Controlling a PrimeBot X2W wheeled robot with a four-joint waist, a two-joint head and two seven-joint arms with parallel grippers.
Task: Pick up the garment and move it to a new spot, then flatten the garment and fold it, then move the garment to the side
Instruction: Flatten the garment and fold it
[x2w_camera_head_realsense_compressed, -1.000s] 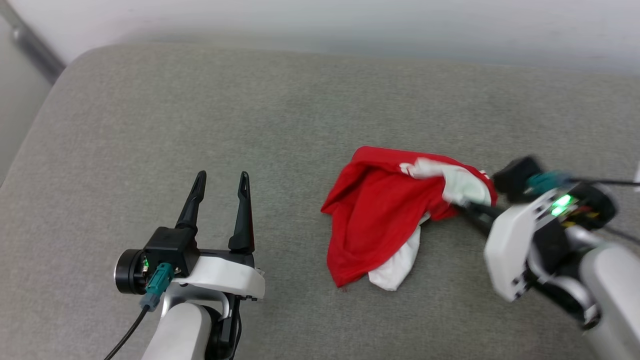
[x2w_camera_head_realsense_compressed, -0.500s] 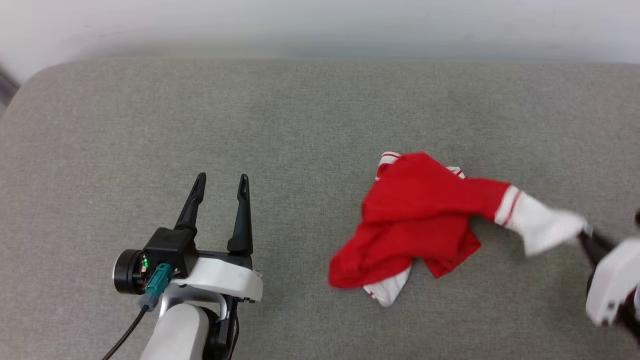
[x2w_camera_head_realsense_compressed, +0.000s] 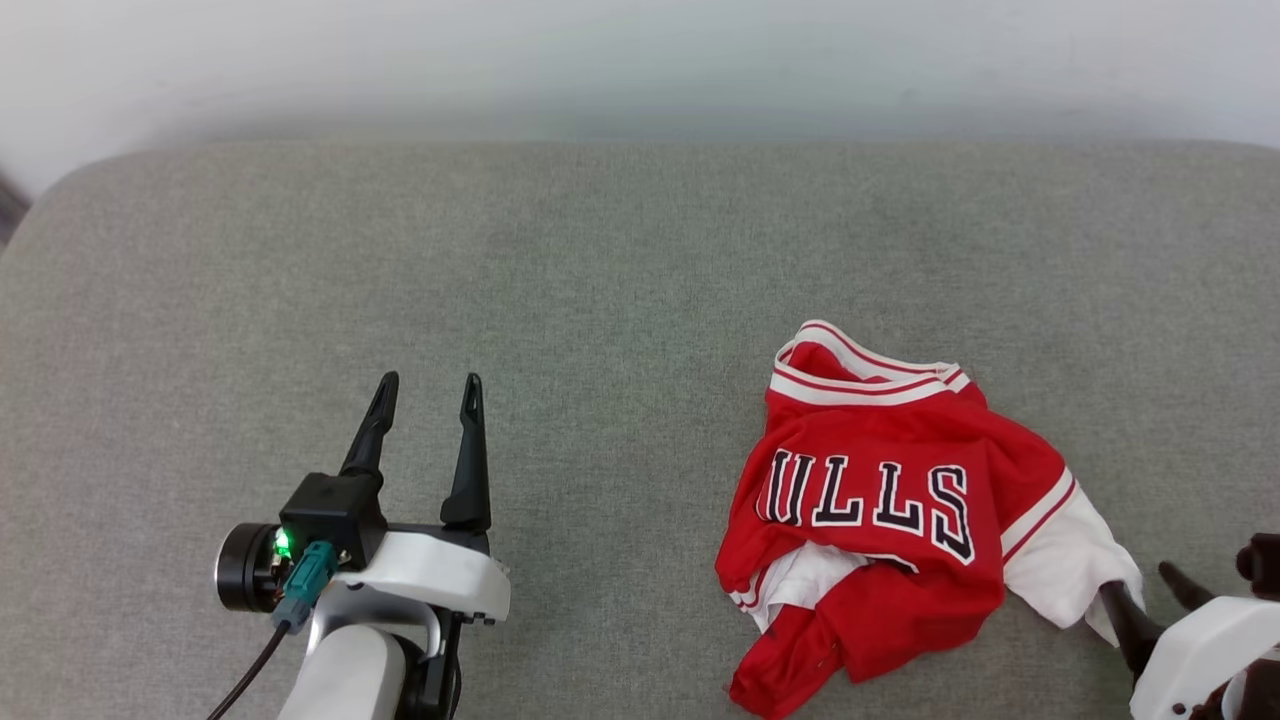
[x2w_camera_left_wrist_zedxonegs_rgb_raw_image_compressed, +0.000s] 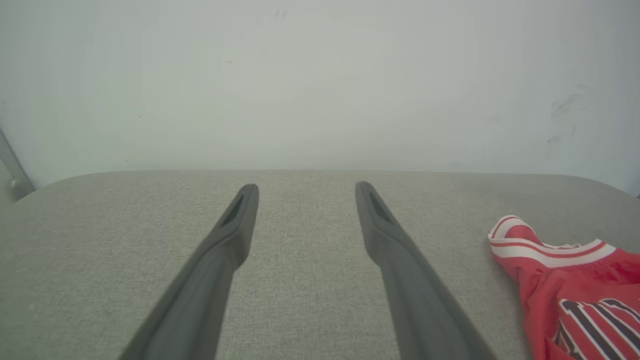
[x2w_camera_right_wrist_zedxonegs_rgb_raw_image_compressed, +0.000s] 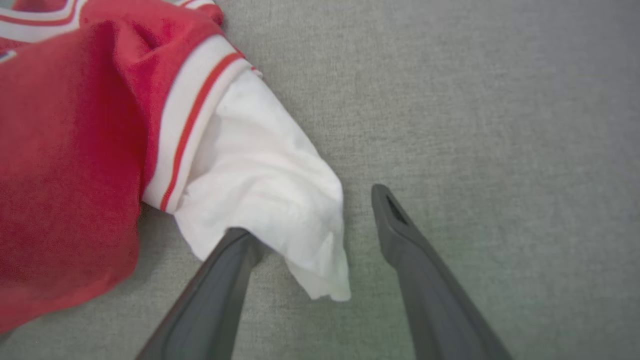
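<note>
- The garment (x2w_camera_head_realsense_compressed: 880, 500) lies crumpled on the grey cushion (x2w_camera_head_realsense_compressed: 560, 290), toward my right side, lettering facing up and striped neck trim on the far edge.
- Its white sleeve (x2w_camera_right_wrist_zedxonegs_rgb_raw_image_compressed: 260, 175) drapes over one fingertip of my right gripper (x2w_camera_right_wrist_zedxonegs_rgb_raw_image_compressed: 310, 215), whose fingers stand wide apart and clamp nothing.
- My left gripper (x2w_camera_head_realsense_compressed: 429, 381) hovers well apart from the garment, fingers spread, empty.

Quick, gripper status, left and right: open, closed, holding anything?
Left gripper: open, empty.
Right gripper: open, gripping nothing; the white sleeve of the red jersey lies loose over one fingertip.
</note>
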